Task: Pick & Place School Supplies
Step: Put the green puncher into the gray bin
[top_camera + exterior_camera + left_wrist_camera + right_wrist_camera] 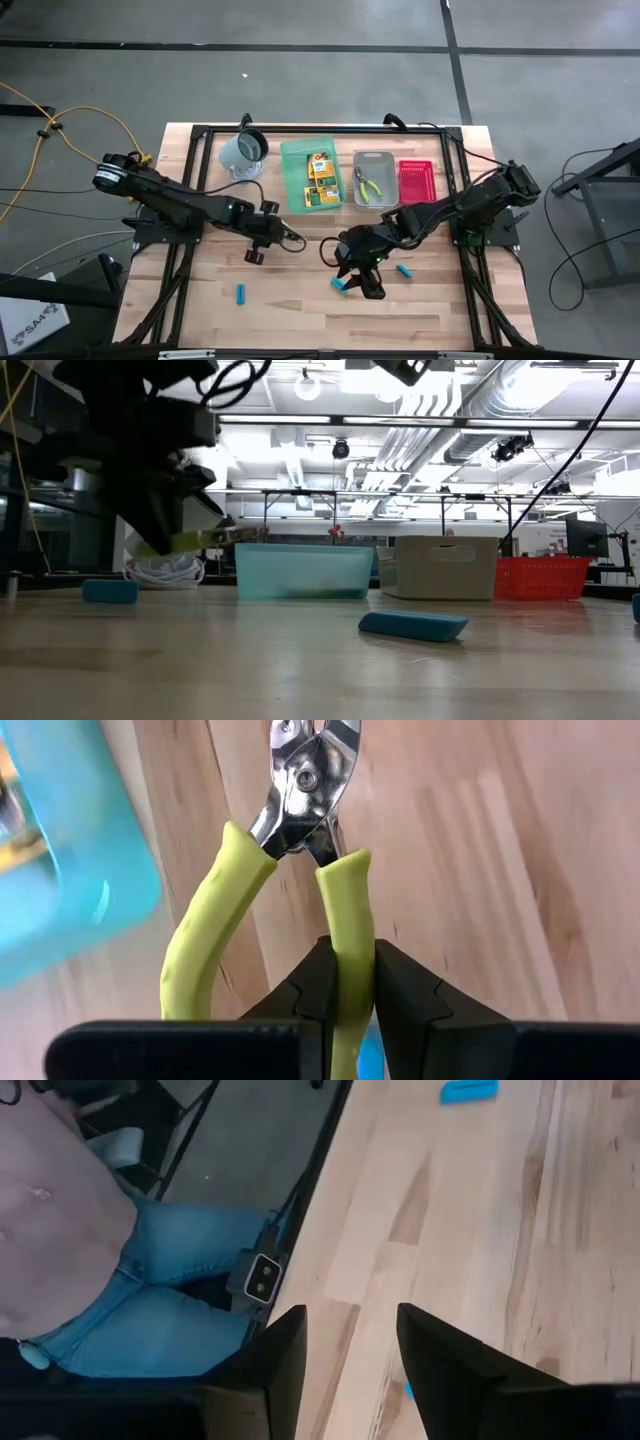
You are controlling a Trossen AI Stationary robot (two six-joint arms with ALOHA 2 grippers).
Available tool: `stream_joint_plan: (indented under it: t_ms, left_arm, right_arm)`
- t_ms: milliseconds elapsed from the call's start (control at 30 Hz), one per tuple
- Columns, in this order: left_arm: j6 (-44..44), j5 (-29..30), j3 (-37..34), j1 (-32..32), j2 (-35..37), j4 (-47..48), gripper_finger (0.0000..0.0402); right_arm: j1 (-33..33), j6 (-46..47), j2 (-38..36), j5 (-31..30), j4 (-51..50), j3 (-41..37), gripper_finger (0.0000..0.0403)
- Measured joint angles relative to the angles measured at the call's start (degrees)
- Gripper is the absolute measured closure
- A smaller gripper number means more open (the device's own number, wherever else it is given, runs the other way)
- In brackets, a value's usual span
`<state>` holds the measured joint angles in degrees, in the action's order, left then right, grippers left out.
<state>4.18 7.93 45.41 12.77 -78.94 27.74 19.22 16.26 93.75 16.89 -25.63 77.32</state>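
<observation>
Left wrist view showed the left gripper (345,990) clamped on one yellow-green handle of the pliers (300,840), just off the green tray's (292,175) front corner; right gripper (358,283) hung open over a cyan piece (339,285).

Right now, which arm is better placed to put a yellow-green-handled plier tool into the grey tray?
Left. The left gripper is shut on the yellow-green-handled plier tool, just beside the green tray. The right gripper hangs open and empty above the cyan-blue pieces.
</observation>
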Motion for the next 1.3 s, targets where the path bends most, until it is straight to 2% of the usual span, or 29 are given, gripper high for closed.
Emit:
stream_joint_plan:
  t_ms: [200,333,533,700,867,967,1067,1300]
  left_arm:
    - [0.51,0.15,0.45,1.01,1.03,-6.61,0.0358]
    - [2.49,1.32,1.25,0.14,1.21,-10.85,0.0358]
    - [4.58,0.55,1.29,-3.39,1.23,-21.27,0.0358]
    - [3.38,0.52,1.32,-6.75,0.85,-28.41,0.0358]
    - [3.78,-5.58,1.37,-7.22,-0.23,-38.02,0.0358]
    - [3.99,-6.57,1.4,-5.96,-0.3,-42.13,0.0358]
    - [3.97,-8.54,1.4,-4.35,-0.3,-45.12,0.0358]
    - [3.99,-20.1,1.4,0.5,-0.3,-53.59,0.0358]
  right_arm:
    - [0.24,0.0,-1.96,-0.17,-2.96,0.0,0.0254]
    - [0.48,1.36,-3.11,-0.44,-10.87,0.0,0.0254]
    - [1.17,8.43,-3.63,-0.57,-26.45,0.0,0.0254]
    - [2.66,9.44,-3.58,-4.84,-30.49,-0.02,0.0254]
    - [3.67,9.24,-3.58,-13.86,-28.56,-0.02,0.0254]
    - [3.69,9.58,-3.58,-17.88,-27.51,-0.02,0.0254]
    - [4.08,11.44,-4.0,-19.29,-27.58,-0.02,0.0254]
    - [6.58,8.93,-4.99,-22.93,-24.57,-0.02,0.0254]
